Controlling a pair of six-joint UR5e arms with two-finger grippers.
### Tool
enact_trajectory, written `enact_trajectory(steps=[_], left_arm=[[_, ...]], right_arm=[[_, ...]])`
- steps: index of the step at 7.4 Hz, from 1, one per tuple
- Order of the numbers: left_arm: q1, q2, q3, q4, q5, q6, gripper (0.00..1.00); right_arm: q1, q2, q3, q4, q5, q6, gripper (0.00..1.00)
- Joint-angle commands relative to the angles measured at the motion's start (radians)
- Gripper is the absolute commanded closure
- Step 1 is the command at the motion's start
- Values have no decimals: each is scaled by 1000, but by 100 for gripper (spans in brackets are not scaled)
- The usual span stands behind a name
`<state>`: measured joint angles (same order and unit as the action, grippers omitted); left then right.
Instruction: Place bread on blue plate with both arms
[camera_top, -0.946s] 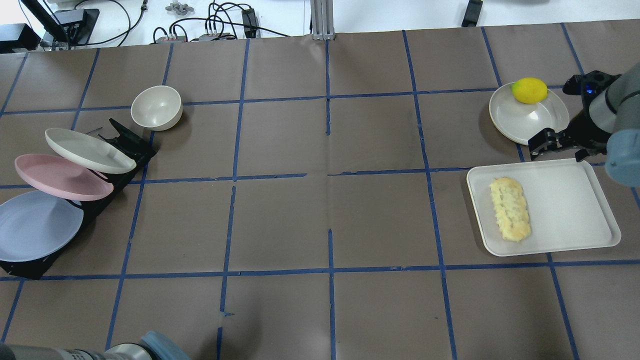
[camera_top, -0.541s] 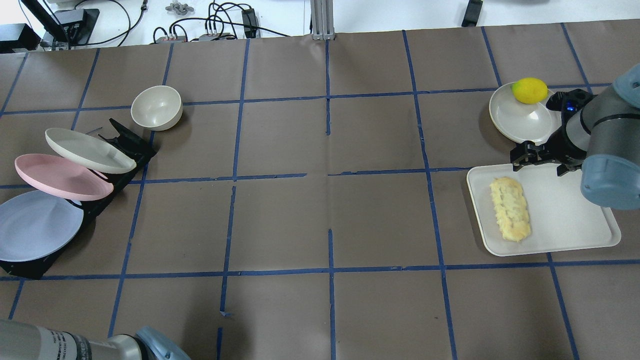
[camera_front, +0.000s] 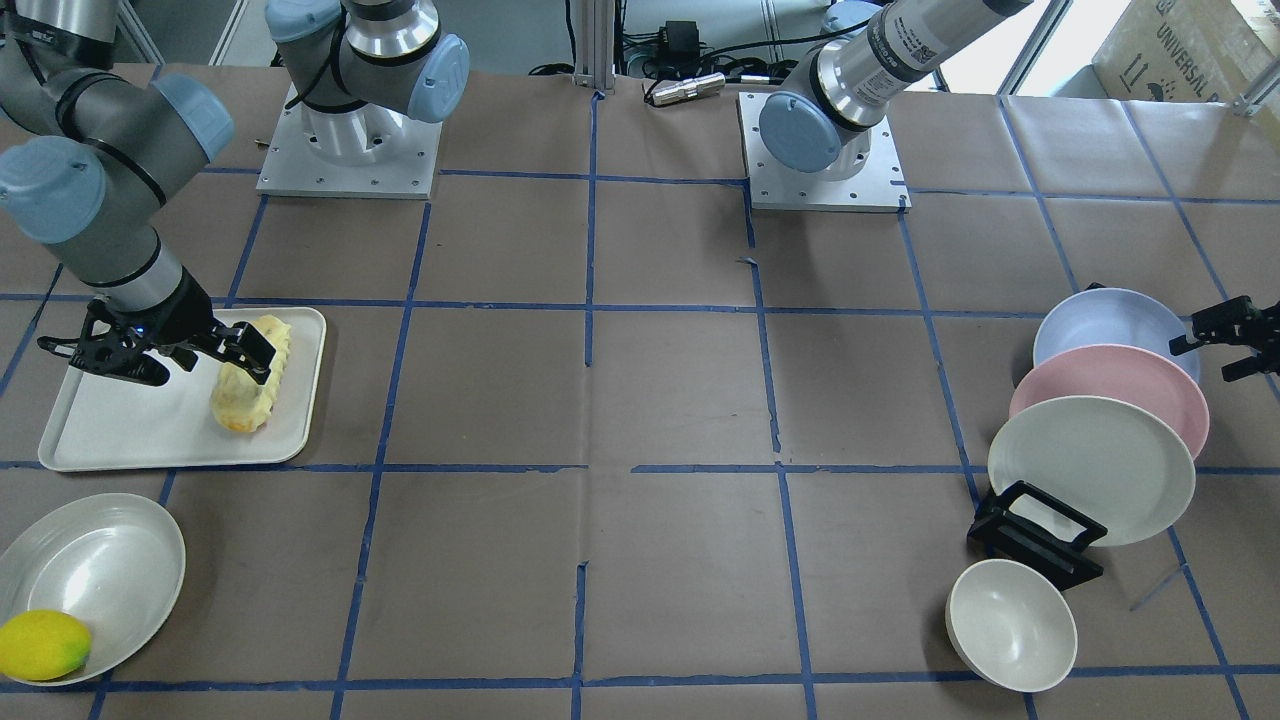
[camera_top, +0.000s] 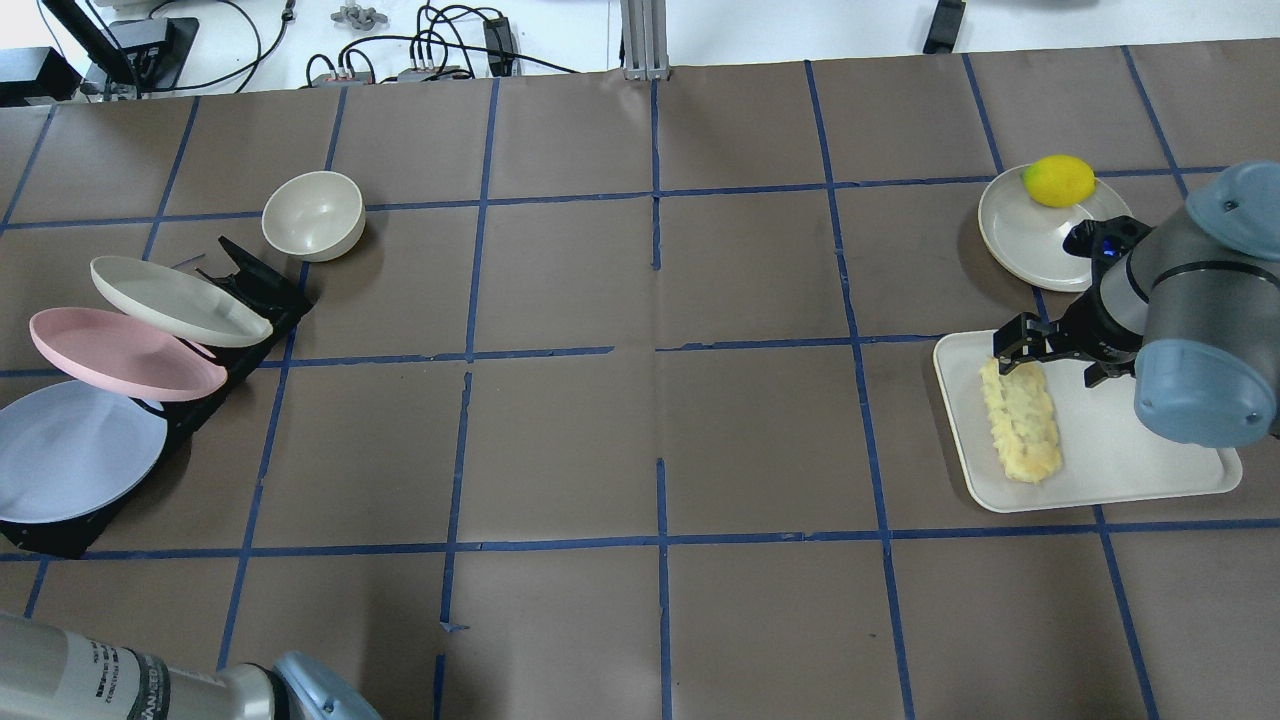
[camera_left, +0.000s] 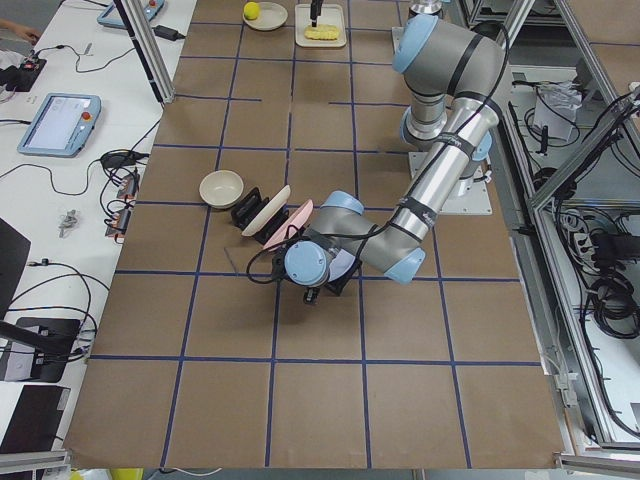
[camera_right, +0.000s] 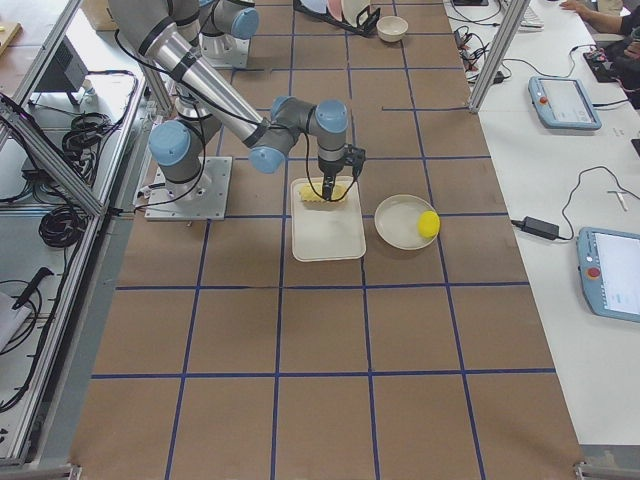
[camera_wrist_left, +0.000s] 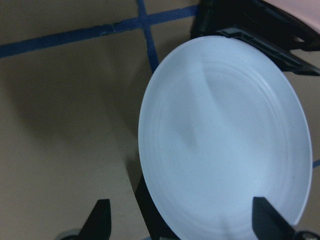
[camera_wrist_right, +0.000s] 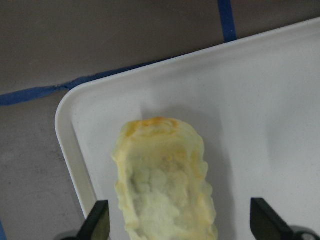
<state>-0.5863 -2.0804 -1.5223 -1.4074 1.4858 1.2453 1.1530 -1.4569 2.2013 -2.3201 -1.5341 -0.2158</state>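
The right gripper (camera_top: 1050, 360) has come in from beside the white plate (camera_top: 1030, 245), where it hung just under a second ago. It crossed the far rim of the tray (camera_top: 1150, 450) and now sits over the far end of the bread (camera_top: 1022, 420). Its jaws are spread wide. In the right wrist view one finger shows at each lower corner with the browned end of the loaf between them, and neither finger touches it. The bread has not moved. It lies crosswise on the tray, close to the tray's inner edge.

More of the left arm (camera_top: 100, 685) shows in the bottom left corner of the overhead view than before, though its gripper stays out of that view. The front-facing view shows the left gripper (camera_front: 1208, 355) just beside the blue plate (camera_front: 1110, 320). In the left wrist view its jaws stand apart, with the plate's face filling the space ahead of them.

The blue plate leans in the black rack (camera_top: 250, 295) in the slot nearest the robot, well apart from the bread. The pink plate (camera_top: 120, 355) and the cream plate (camera_top: 175, 300) stand behind it. These plates, the bowl (camera_top: 312, 215) and the lemon (camera_top: 1058, 181) on the white plate are where they were.
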Motion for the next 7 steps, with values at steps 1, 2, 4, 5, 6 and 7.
enact_trajectory(steps=[1, 2, 4, 5, 6, 7], left_arm=[[-3, -23, -4, 16, -4, -10, 2], [-3, -23, -3, 4, -6, -36, 24], [-4, -24, -9, 4, -1, -32, 69], [-4, -26, -13, 4, 13, -35, 76], [-6, -21, 7, 1, 14, -38, 84], [-6, -8, 7, -1, 16, -40, 85]], right_arm=[[1, 1, 37, -1, 2, -1, 0], [1, 7, 47, -14, 0, -4, 0], [1, 15, 101, -83, 0, -5, 0], [1, 24, 133, -202, -1, -10, 0], [-1, 27, 144, -267, -3, -13, 24], [-1, 17, 133, -260, -20, -14, 62]])
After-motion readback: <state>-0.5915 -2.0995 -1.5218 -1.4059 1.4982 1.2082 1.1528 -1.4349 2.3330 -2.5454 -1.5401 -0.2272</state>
